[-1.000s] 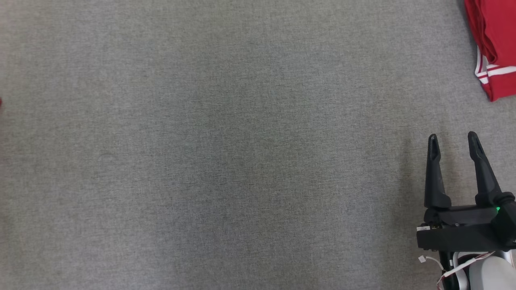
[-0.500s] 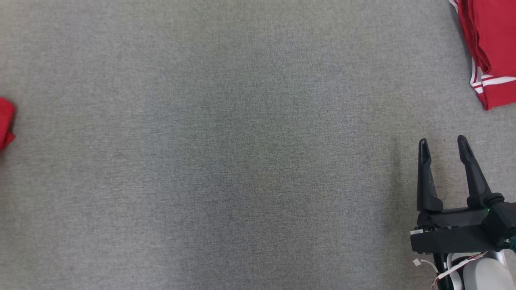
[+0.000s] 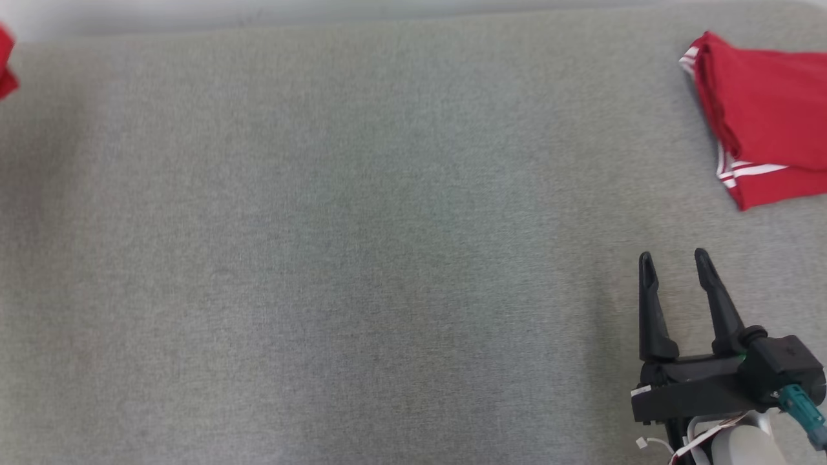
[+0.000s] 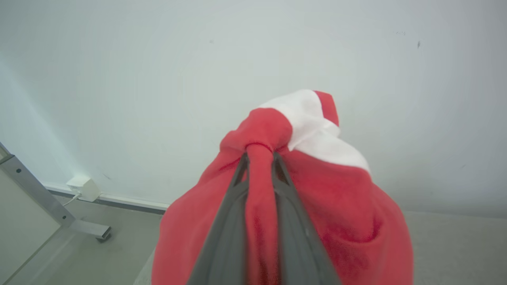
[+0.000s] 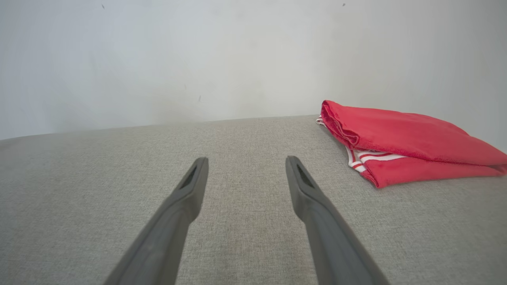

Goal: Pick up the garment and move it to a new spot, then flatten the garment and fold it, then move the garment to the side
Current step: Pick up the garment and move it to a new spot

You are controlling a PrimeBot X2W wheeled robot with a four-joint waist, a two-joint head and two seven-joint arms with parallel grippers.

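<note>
**Head view.**
- Grey fabric surface (image 3: 323, 258): spread across nearly the whole frame, bounded at the top by a pale strip of wall (image 3: 258, 13).
- Right gripper (image 3: 673, 258): found at the lower right, above the surface. Its two dark fingers are held wide apart and nothing is gripped between them.
- Folded red piece (image 3: 769, 123) with white stripes: laid on the surface at the upper right, well apart from the right gripper.
- Red scrap (image 3: 5, 61): cut off by the upper left edge. What it belongs to cannot be told from this view.

**Left wrist view.**
- Left gripper (image 4: 259, 158): its fingers are drawn nearly together and clamped on a bunched fold of cloth.
- Garment (image 4: 336, 206): red with a white patch (image 4: 317, 130). It is pinched between the left fingers, bulged out past their tips and draped around them on both sides, and it is seen against a pale wall (image 4: 119, 79).
- Metal frame leg (image 4: 39, 198) and small white box (image 4: 83, 188): placed at the wall's foot, at the lower left.

**Right wrist view.**
- Right gripper (image 5: 246, 162): its fingers are spread wide and empty, and are pointed across the grey fabric surface (image 5: 237, 138) towards the wall.
- Folded red piece (image 5: 404, 134): laid flat on the surface to the right of the fingers and apart from them. Its white-striped edge is turned towards the camera.
</note>
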